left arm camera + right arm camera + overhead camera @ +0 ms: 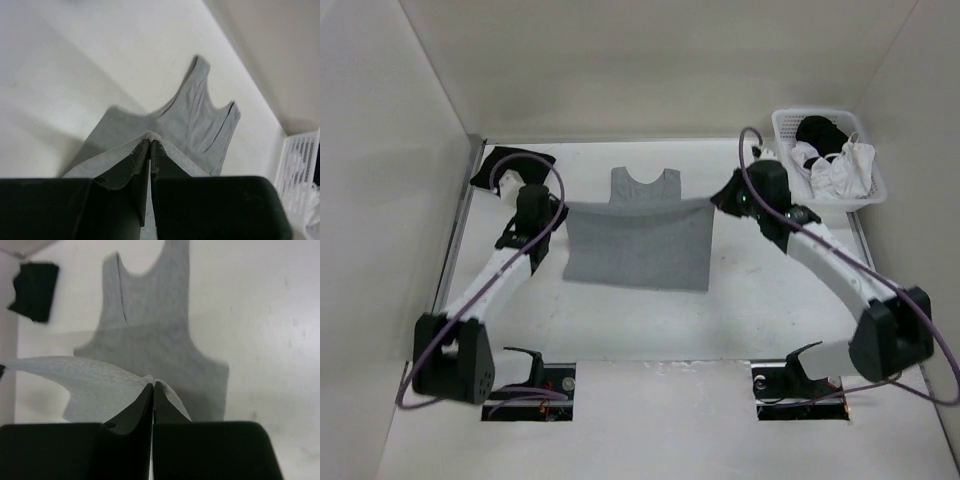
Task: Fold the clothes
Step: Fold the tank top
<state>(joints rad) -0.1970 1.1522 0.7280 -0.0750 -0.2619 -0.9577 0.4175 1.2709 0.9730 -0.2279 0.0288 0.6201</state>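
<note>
The clothes, a light grey sleeveless tank top point(638, 245), lie in the middle of the table with the straps point(645, 186) toward the far wall. Its hem is lifted and stretched in a straight line between the two grippers, above the lower body. My left gripper point(563, 206) is shut on the hem's left corner; the wrist view shows grey cloth point(200, 115) pinched at the gripper tips point(150, 142). My right gripper point(715, 201) is shut on the hem's right corner, with cloth point(145, 325) wrapped over its tips point(153, 385).
A black garment point(510, 165) lies at the far left corner, also the dark patch point(34, 291) in the right wrist view. A white basket point(875, 180) with black and white laundry stands at the far right. Walls enclose the table on three sides.
</note>
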